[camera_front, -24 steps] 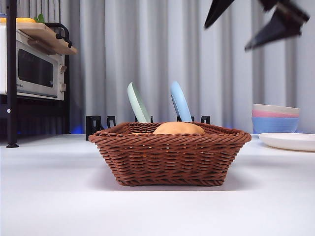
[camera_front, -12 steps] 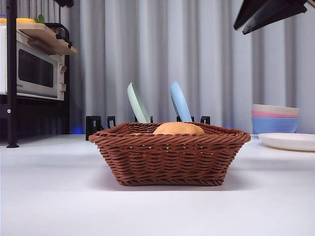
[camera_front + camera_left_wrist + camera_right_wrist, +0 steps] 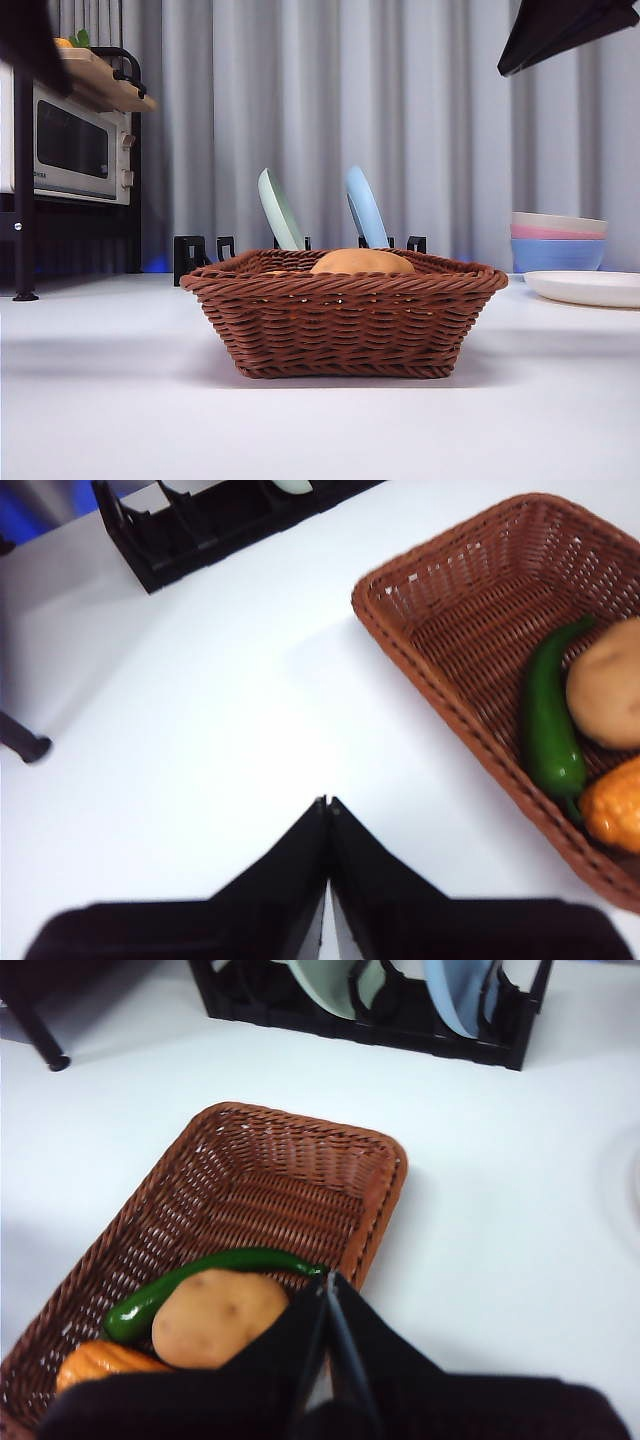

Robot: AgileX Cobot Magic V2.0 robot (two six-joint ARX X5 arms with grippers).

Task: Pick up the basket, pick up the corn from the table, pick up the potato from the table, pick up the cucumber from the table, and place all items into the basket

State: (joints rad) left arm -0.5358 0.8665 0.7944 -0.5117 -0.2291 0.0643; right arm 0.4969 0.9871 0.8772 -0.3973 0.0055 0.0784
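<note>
Evidently, the loading step was complete: the basket (image 3: 345, 312) stood on the table (image 3: 110, 400), and held the potato (image 3: 218, 1315), the cucumber (image 3: 205, 1275) and the corn (image 3: 100, 1362) together at one end. Over the preceding second the right claw (image 3: 328, 1282) had drifted slightly farther toward the upper corner of the front view, clenched and empty. The left claw (image 3: 326, 805), likewise clenched on nothing, hung beside the basket.
</note>
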